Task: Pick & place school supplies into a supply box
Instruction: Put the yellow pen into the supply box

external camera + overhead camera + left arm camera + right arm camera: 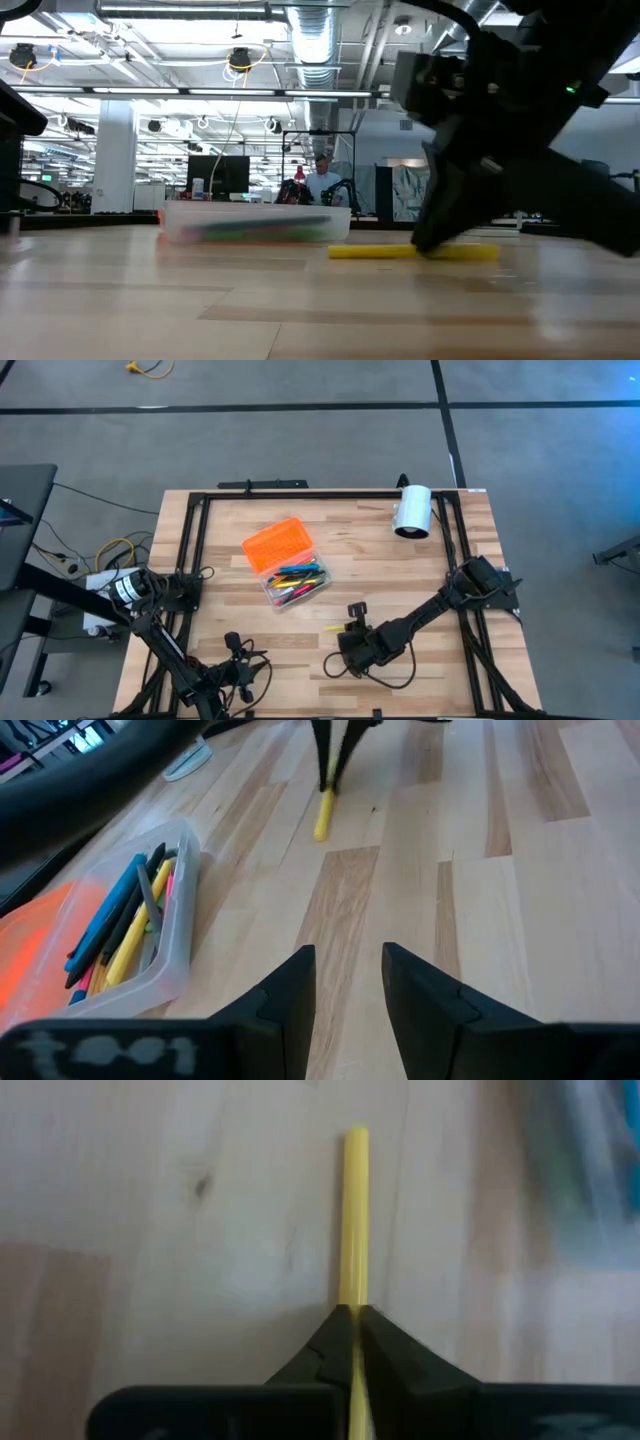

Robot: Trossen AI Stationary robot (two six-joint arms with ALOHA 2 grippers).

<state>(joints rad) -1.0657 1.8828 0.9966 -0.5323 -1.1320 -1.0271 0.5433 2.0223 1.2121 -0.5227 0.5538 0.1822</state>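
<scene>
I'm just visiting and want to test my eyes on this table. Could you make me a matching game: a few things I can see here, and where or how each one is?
Things:
1. thin yellow pencil
2. clear plastic box
3. bright orange ribbed lid
4. white cylinder

Places or states:
A. lying near the table's far right corner
B. holds coloured pens and pencils
C. pinched by the right tool, still on the wood
D. lying flat beside the open box

Pairs: 1-C, 2-B, 3-D, 4-A

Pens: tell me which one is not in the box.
The yellow pen: it lies alone on the bare table, pinched by the right gripper, while the others sit in the clear box.
</scene>
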